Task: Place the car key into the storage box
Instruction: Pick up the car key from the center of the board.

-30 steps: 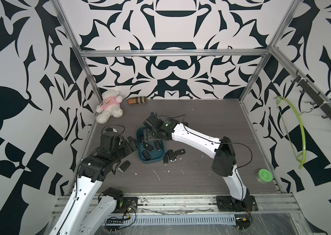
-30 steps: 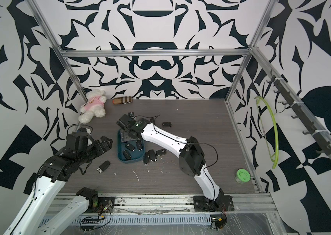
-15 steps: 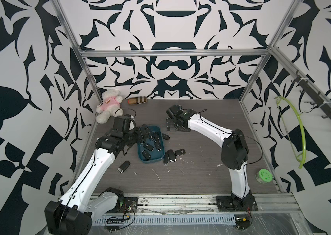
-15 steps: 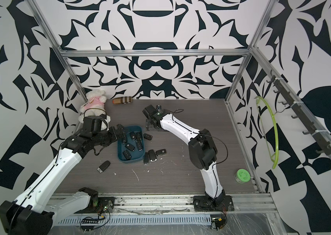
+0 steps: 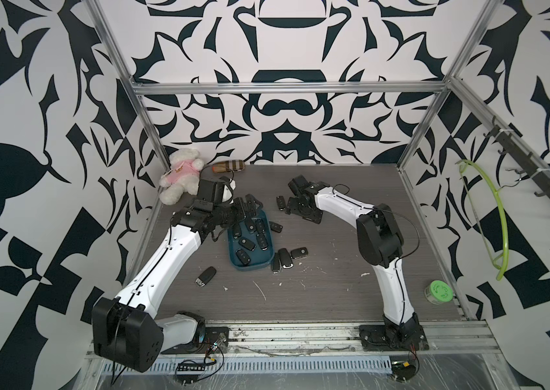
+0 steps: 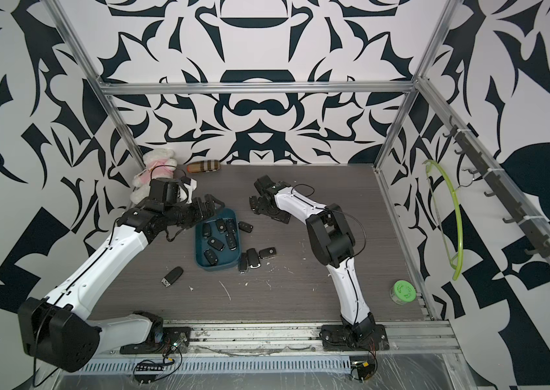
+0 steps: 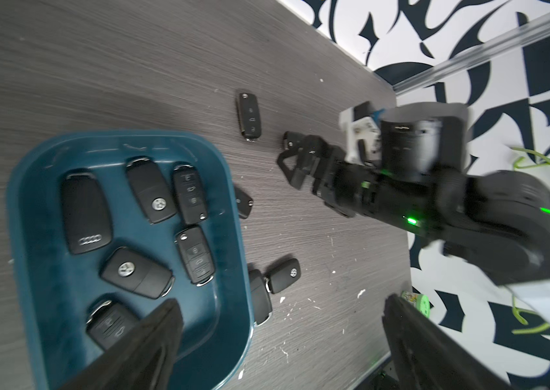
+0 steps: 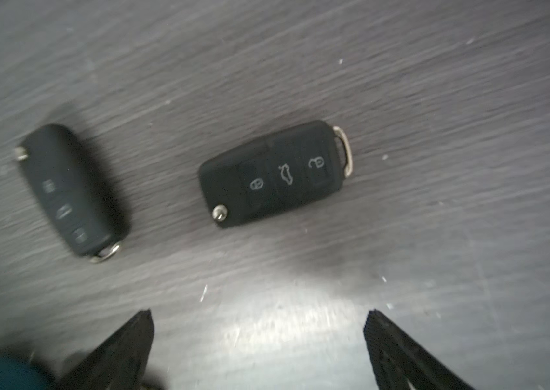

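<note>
Elbow [image 5: 380, 236] high, right gripper [image 8: 258, 314] near car key [image 8: 275, 174]

The left arm [image 5: 165, 256] and right arm [image 5: 337, 202] have smooth white link shells joined by bulky matte-black joint housings [image 5: 380, 239]. Thin black cables [image 5: 416, 236] loop outside the joints. Small green lights [image 7: 410, 221] glow on the right arm's black wrist. The pincer fingers [image 8: 124, 351] are black, tapered wedges.

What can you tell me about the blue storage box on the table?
The storage box is a dark teal, shallow plastic tray with rounded corners and low walls. It sits flat on the grey table, holding six black car keys. More keys lie close beside one long wall; the open left gripper hovers above its far end.
</note>
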You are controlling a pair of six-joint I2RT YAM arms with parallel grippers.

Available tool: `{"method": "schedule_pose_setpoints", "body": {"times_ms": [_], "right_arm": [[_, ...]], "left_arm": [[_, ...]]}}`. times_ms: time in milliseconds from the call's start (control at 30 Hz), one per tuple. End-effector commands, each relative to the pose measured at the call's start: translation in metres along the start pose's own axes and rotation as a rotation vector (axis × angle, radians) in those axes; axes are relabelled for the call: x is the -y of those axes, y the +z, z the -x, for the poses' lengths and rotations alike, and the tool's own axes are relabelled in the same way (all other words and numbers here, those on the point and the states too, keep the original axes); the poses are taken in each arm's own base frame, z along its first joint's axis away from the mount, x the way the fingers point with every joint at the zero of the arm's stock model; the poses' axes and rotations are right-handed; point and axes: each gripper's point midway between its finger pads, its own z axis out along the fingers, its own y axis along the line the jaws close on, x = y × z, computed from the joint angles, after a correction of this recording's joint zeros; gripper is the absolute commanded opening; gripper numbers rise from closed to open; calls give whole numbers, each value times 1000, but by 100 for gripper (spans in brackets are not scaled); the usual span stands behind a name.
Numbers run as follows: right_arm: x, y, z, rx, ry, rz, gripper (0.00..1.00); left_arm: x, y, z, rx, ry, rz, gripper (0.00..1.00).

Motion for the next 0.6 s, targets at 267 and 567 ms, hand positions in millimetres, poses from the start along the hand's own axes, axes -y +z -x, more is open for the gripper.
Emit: {"method": "schedule_pose_setpoints", "body": {"times_ms": [267, 567], "right_arm": [[-16, 12, 41, 54, 140, 84, 96], [-5, 33, 60, 62, 151, 24, 79]], "left_arm": [[24, 13, 14, -10, 25, -119, 99], [21, 17, 15, -14, 23, -106, 99]]}}
